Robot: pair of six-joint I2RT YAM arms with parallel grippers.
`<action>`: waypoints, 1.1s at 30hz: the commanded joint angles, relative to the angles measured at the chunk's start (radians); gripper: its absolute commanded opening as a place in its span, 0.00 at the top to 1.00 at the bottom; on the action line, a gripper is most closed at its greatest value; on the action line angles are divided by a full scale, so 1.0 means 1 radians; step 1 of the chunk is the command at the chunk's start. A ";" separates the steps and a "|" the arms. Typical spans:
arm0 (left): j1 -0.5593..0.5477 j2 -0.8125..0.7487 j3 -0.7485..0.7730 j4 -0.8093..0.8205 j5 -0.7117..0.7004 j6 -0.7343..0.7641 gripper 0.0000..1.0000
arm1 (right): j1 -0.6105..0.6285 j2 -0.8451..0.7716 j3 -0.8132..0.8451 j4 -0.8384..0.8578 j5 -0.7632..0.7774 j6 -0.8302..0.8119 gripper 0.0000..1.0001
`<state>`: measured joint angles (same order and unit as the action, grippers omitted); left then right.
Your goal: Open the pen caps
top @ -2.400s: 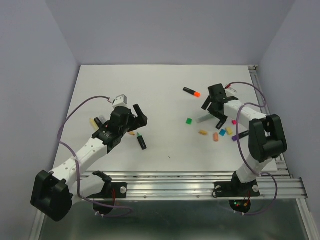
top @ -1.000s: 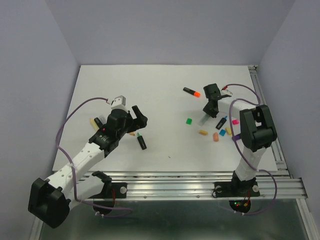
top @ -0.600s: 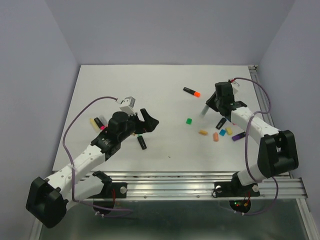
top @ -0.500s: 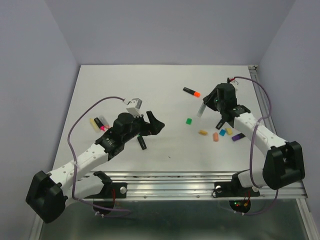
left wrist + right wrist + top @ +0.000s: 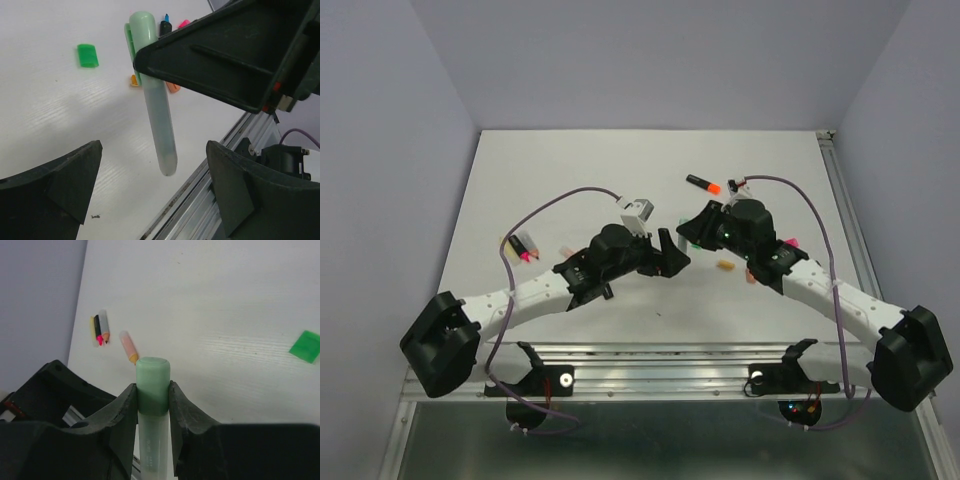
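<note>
right gripper (image 5: 152, 390) pinched shut on pale green cap (image 5: 153, 374) of pastel highlighter (image 5: 161, 120), raised above white table (image 5: 570, 170), left gripper (image 5: 150, 175) wide open near its free end, loose green cap (image 5: 87, 55) lying on table

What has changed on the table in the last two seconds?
The right gripper lifted the pale green highlighter off the table and carried it leftward to the middle, still clamped on it. The left gripper, jaws open, swung in from the left to meet it. The orange-capped pen, the loose green cap and the pens at the far left stayed put.
</note>
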<state>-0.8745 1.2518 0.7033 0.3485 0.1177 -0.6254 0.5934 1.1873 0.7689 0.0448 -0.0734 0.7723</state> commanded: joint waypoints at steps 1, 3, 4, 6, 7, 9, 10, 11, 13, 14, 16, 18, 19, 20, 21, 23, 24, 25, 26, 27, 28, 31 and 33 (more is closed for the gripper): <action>-0.004 0.015 0.059 0.061 -0.039 0.016 0.06 | 0.039 -0.048 -0.034 0.125 -0.056 0.053 0.99; -0.004 0.024 0.067 0.061 -0.050 0.021 0.11 | 0.052 -0.074 -0.048 0.150 -0.043 0.068 0.99; -0.004 0.026 0.070 0.060 -0.059 0.023 0.13 | 0.057 -0.083 -0.060 0.161 -0.039 0.080 0.99; -0.004 0.029 0.074 0.058 -0.065 0.021 0.26 | 0.069 -0.092 -0.065 0.178 -0.037 0.085 0.99; -0.004 0.031 0.076 0.058 -0.066 0.023 0.30 | 0.071 -0.091 -0.065 0.175 -0.034 0.084 0.99; -0.006 0.031 0.079 0.060 -0.070 0.023 0.46 | 0.075 -0.084 -0.060 0.165 -0.025 0.074 0.99; -0.004 0.032 0.081 0.061 -0.070 0.023 0.51 | 0.077 -0.080 -0.062 0.168 -0.020 0.073 0.99; -0.004 0.032 0.081 0.060 -0.070 0.023 0.57 | 0.080 -0.078 -0.063 0.173 -0.020 0.077 0.99; -0.006 0.038 0.082 0.058 -0.072 0.021 0.69 | 0.094 -0.066 -0.082 0.242 -0.031 0.079 0.99; -0.004 0.040 0.084 0.058 -0.072 0.021 0.76 | 0.100 -0.058 -0.082 0.260 -0.031 0.078 0.99; -0.004 0.043 0.079 0.057 -0.075 0.013 1.00 | 0.118 -0.037 -0.076 0.299 -0.002 0.059 0.99; -0.006 0.038 0.070 0.058 -0.076 0.007 1.00 | 0.134 -0.005 -0.074 0.335 0.052 0.035 0.99; -0.006 0.029 0.065 0.057 -0.084 -0.008 1.00 | 0.132 0.012 -0.063 0.343 0.120 0.021 0.99; -0.006 0.029 0.056 0.055 -0.081 -0.013 1.00 | 0.132 0.026 -0.053 0.343 0.160 0.013 0.99; -0.007 0.018 0.038 0.055 -0.076 -0.020 1.00 | 0.132 0.037 -0.037 0.331 0.197 -0.001 0.99; -0.021 0.006 0.006 0.060 -0.043 -0.030 1.00 | 0.132 0.063 0.036 0.304 0.311 -0.028 0.99; -0.030 -0.009 -0.033 0.060 -0.043 -0.036 1.00 | 0.132 0.089 0.068 0.284 0.346 -0.039 0.99; -0.055 -0.020 -0.054 0.058 -0.049 -0.057 1.00 | 0.132 0.107 0.120 0.273 0.413 -0.056 0.99; -0.069 -0.034 -0.077 0.060 -0.056 -0.071 1.00 | 0.132 0.123 0.154 0.265 0.444 -0.068 0.99; -0.087 -0.061 -0.121 0.060 -0.065 -0.082 1.00 | 0.131 0.161 0.183 0.245 0.504 -0.077 0.99; -0.128 -0.080 -0.145 0.061 -0.096 -0.089 1.00 | 0.131 0.178 0.207 0.239 0.530 -0.091 0.99; -0.191 -0.153 -0.224 0.066 -0.151 -0.132 1.00 | 0.106 0.248 0.305 0.208 0.584 -0.119 0.99; -0.237 -0.199 -0.263 0.066 -0.177 -0.166 1.00 | 0.082 0.271 0.334 0.205 0.574 -0.114 0.99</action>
<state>-1.0195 1.1408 0.5056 0.4072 -0.0643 -0.7280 0.7372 1.4387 0.9810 0.1902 0.3092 0.7097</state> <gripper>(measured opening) 0.259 0.328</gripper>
